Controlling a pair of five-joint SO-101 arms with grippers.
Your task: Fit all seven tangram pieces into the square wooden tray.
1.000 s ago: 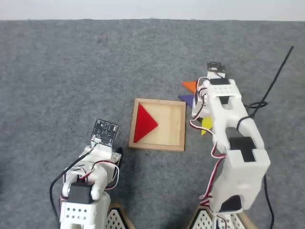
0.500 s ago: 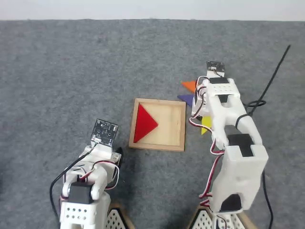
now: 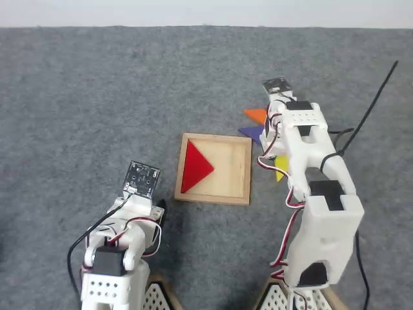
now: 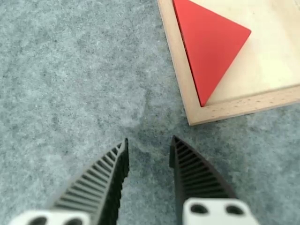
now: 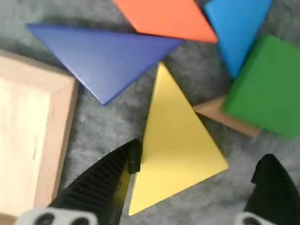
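Where carpet (image 3: 97, 97) lies fuzzy, smooth yellow triangle (image 5: 172, 147)

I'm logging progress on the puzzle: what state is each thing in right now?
Tray: one piece in.
Red triangle: flat in tray.
Yellow triangle: on carpet, straddled by right hand.
Navy triangle: loose on carpet.
Orange piece: loose on carpet.
Light blue piece: loose on carpet.
Green square: overlapping tan piece.
Left hand: open, empty.
Right hand: open, empty.

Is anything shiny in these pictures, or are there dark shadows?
High view: even light, no glare on the square wooden tray. Left wrist view: the red triangle piece looks matte, no hard shadow. Right wrist view: the yellow triangle piece shows no shine, only soft shading around it.
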